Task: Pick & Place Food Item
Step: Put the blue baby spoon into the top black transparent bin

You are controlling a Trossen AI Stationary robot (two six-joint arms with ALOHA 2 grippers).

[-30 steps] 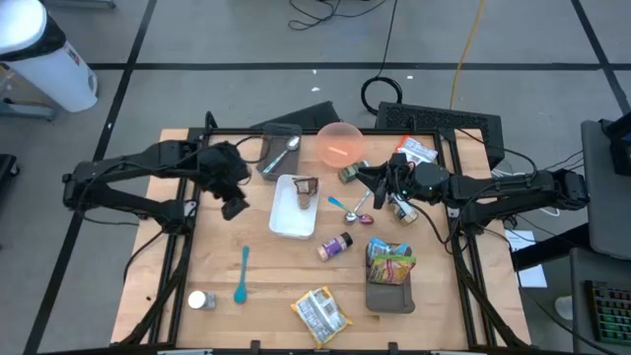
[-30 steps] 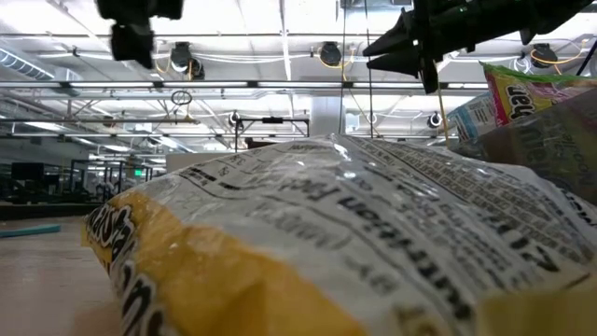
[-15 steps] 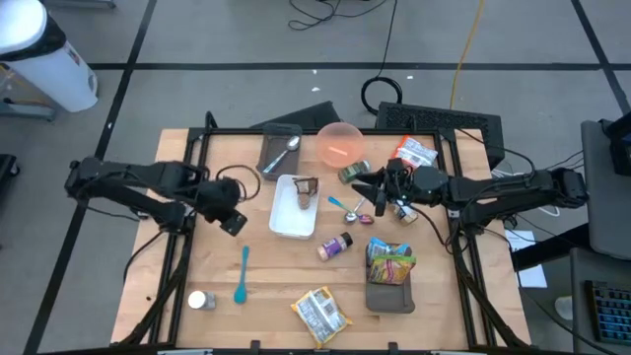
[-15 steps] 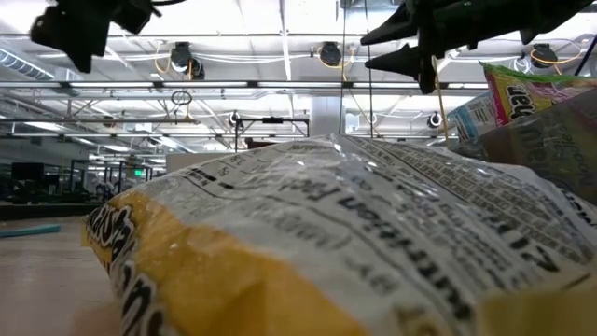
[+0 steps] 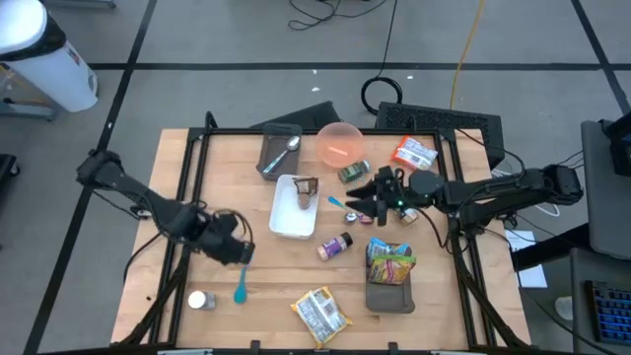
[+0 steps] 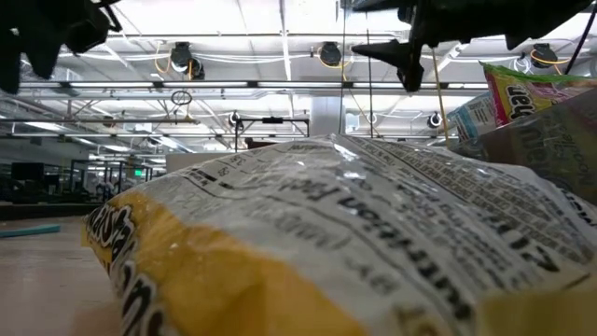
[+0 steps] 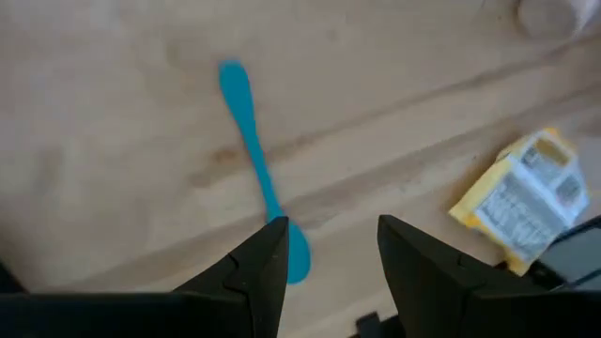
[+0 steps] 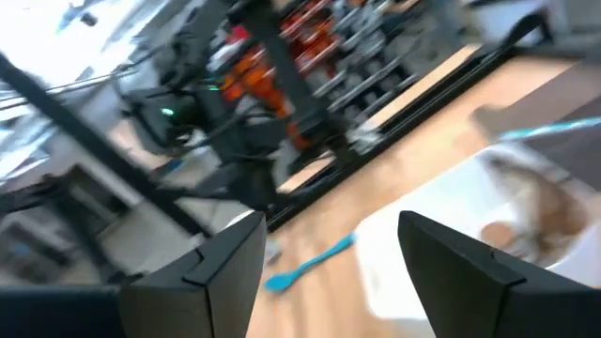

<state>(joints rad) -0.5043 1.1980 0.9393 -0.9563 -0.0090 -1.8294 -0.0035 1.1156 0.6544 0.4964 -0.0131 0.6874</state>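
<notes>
Near the middle of the surface (image 5: 217, 197), my right pincer (image 5: 361, 203) hung with its fingers parted and nothing between them, pointing toward the white tray (image 5: 294, 207). My forearm reached in high from the right edge, elbow out by the frame, wrist about level. I took the brownish food piece (image 5: 305, 193) lying in the tray to be the item I was meant to handle, though I could not be certain of that among so many packets.

Trouble looked most likely close to that pincer. A small spoon (image 5: 344, 207) and a green can (image 5: 353, 173) lay below my fingers, and a little bottle (image 5: 335, 246) lay nearby toward the front. If I dropped without lining up, I judged I could knock one of them or nudge the tray off its spot. The tray wall stood well below my fingertips, so a level approach would clear the rim instead of striking it.

My left pincer (image 7: 327, 272) hovered low over the front left part of the surface, fingers (image 7: 254, 272) partly apart and empty, with the blue spatula (image 7: 258, 169) directly under them and the yellow snack bag (image 7: 531, 202) off to one side. That arm was folded back toward the left edge, its wrist tipped downward. A careless descent there, I judged, could pin or skid the spatula, which was no food at all. Picking the wrong thing was my other worry, since a colourful pouch (image 5: 390, 262) and a red packet (image 5: 413, 153) also sat within reach.
</notes>
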